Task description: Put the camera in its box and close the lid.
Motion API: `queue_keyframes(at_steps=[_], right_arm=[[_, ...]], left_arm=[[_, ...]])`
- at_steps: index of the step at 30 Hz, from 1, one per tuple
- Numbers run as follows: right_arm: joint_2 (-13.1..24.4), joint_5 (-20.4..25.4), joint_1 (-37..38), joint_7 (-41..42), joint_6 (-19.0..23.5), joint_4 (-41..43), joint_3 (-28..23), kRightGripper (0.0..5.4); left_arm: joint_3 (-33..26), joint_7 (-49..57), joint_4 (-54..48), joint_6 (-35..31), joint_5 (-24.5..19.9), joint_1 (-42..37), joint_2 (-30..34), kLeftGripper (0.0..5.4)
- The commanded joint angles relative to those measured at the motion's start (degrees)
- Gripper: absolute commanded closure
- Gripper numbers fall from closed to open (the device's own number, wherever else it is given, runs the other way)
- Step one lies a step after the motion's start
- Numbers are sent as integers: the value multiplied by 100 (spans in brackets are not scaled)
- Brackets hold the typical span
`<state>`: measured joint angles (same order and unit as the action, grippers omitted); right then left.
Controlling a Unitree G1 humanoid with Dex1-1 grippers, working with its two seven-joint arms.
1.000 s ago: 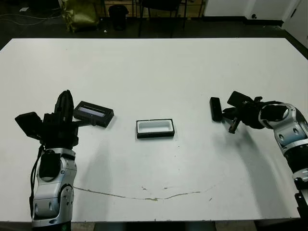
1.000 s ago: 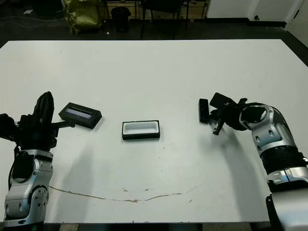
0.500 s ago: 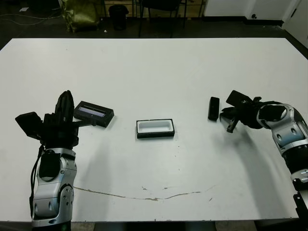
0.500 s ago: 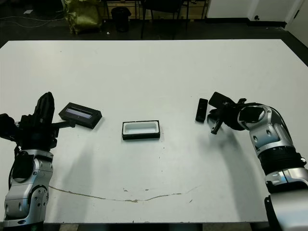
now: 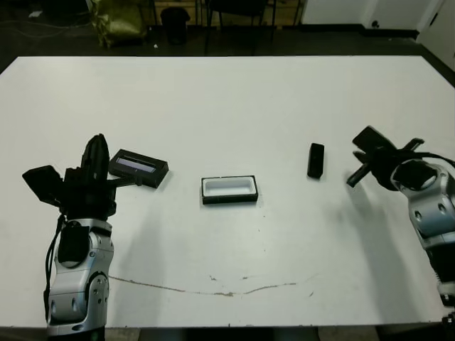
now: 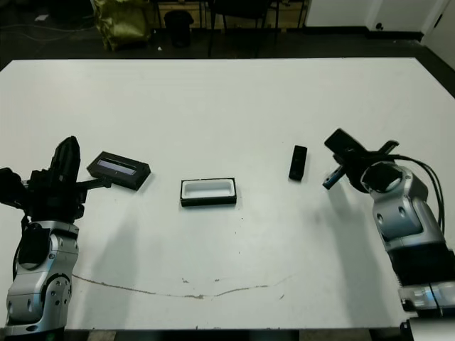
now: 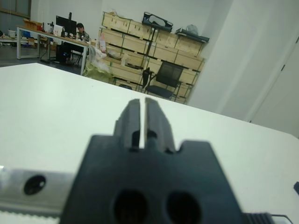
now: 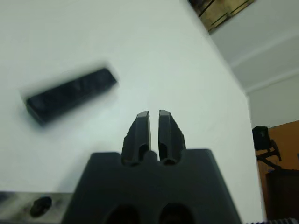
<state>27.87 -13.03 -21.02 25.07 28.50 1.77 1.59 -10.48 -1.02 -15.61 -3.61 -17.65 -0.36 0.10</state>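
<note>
The camera (image 5: pixel 316 160), a slim black bar, lies flat on the white table right of centre; the right wrist view shows it blurred (image 8: pixel 70 95) ahead of the fingers. My right gripper (image 5: pixel 350 182) is shut and empty, a short way to the camera's right and apart from it. The box (image 5: pixel 229 190), a black tray with white lining, sits open near the middle. The lid (image 5: pixel 138 167), black with a grey-blue strip, lies to the box's left. My left gripper (image 5: pixel 96 142) is shut and empty just left of the lid, fingers (image 7: pixel 133 116) pointing away across the table.
The table's far edge (image 5: pixel 213 57) borders a dark floor with chair legs and a yellow-green bag (image 5: pixel 117 21). A thin brownish crack line (image 5: pixel 227 291) runs along the table's near part. Shelves of boxes, an office chair (image 7: pixel 163 79) and a seated person (image 7: pixel 80 29) show beyond the table.
My right gripper has pulled back to the right, away from the camera. The camera turned slightly a second ago and now lies still. The left arm, lid and box are unmoved.
</note>
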Motion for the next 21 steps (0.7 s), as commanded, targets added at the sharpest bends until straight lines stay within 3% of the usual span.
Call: queue_keyframes(at_steps=[1, 4, 7, 9, 14, 21], right_arm=[[-619, 376, 463, -433, 432, 898, -346, 540], [-1310, 681, 732, -933, 631, 1627, -537, 540], [-2059, 993, 895, -1509, 553, 1935, -659, 540], [-2354, 1087, 944, -1786, 475, 1987, -658, 540], [-3078, 1132, 1024, -2548, -233, 1558, -610, 540], [-3746, 969, 986, -3619, -1409, 622, -555, 540]], left_arm=[[-7, -1, 82, -57, 37, 65, 20, 539], [-11, -6, 96, -76, -8, 63, -3, 539], [-3, 4, 91, -79, -12, 68, -13, 539], [5, -10, 118, -25, 10, 68, -11, 539], [-7, -63, 158, -1, -5, 77, 3, 539], [-18, -74, 192, 6, -7, 114, -1, 539]])
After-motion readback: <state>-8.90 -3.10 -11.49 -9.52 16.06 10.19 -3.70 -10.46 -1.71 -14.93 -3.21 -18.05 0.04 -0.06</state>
